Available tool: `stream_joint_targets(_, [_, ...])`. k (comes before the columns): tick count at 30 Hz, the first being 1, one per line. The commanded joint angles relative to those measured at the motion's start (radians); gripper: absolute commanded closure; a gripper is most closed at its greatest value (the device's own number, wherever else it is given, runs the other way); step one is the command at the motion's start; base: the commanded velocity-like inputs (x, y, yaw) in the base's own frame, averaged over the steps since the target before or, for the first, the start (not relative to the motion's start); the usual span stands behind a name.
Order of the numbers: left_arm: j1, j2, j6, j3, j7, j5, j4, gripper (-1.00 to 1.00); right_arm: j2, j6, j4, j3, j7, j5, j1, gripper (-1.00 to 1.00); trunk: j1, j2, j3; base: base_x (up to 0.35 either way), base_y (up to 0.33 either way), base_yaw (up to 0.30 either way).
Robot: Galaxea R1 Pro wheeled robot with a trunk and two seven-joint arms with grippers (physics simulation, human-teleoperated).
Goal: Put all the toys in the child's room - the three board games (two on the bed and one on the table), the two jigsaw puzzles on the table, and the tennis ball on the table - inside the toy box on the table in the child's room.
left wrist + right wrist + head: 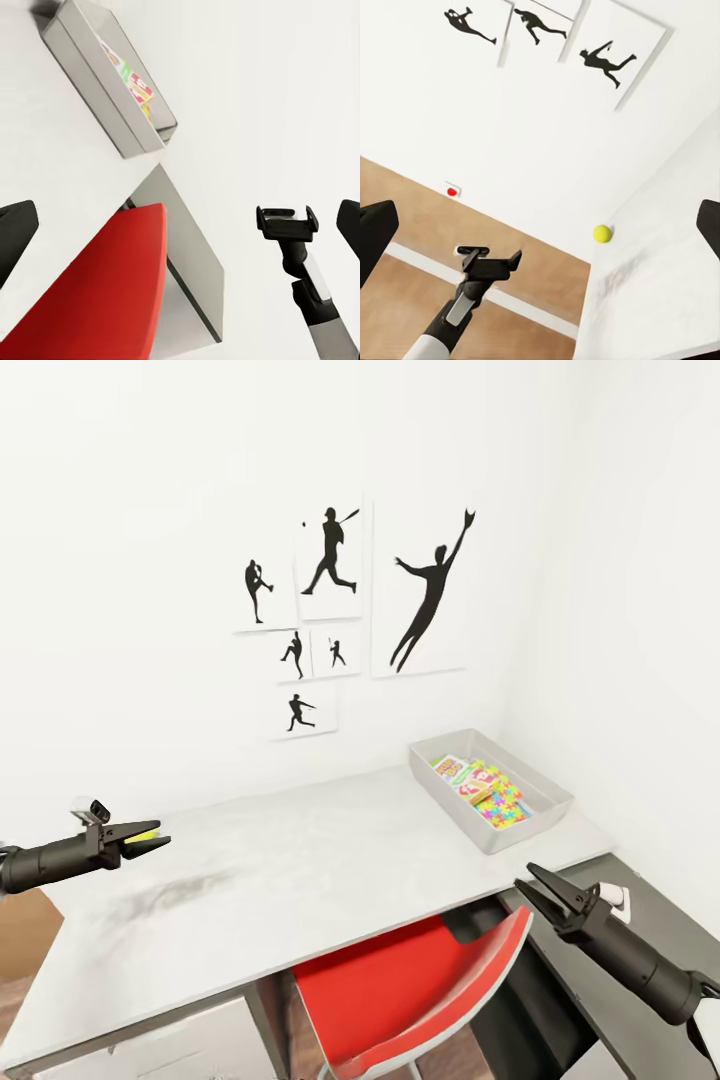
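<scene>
Step in hand: judged to be fetching the tennis ball (143, 837), the last loose toy seen on the table (330, 860).
Tennis ball: lay at the table's left end, beyond the left gripper (147, 838); in the right wrist view the ball (601, 233) sat on the table surface with no finger seen on it.
Left gripper: jaws parted and empty; the ball was not between them.
Right gripper (532, 884): jaws spread wide, holding nothing, hanging off the table's front right edge.
Toy box (550, 800): stood at the table's far right corner, well apart from the ball; printed game boxes (462, 773) and a jigsaw puzzle (500, 805) lay inside.
Advice: close squarely across the ball's middle, since a round ball would likely roll or squirt out; lift clear before carrying it the length of the table, and release low over the box.
Surroundings: red chair (410, 980) tucked under the table; baseball silhouette pictures (430, 595) on the wall.
Obstruction: none seen along the tabletop; the right arm sat near the box end.
</scene>
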Motion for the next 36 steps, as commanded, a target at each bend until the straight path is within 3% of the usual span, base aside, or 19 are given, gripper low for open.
stream_joint_targets(1, [-0.001,0.0,0.01,-0.001,-0.004,0.0,0.0,-1.0,0.0,0.005,0.0,-0.001,0.003,0.001,-0.001,-1.0,0.001,-0.002,-0.002,-0.043,0.0,0.253])
stream_joint_targets(25, [-0.001,0.0,0.011,-0.001,-0.004,-0.001,0.0,-1.0,0.0,0.003,0.0,0.001,0.001,0.001,-0.001,-1.0,0.001,-0.002,0.019,-0.16,0.102,0.264])
stream_joint_targets(36, [-0.001,0.001,0.011,0.0,-0.004,-0.001,0.0,-1.0,0.0,0.0,0.001,0.055,-0.001,0.006,-0.001,-1.0,0.001,-0.002,0.028,-0.142,0.251,0.264])
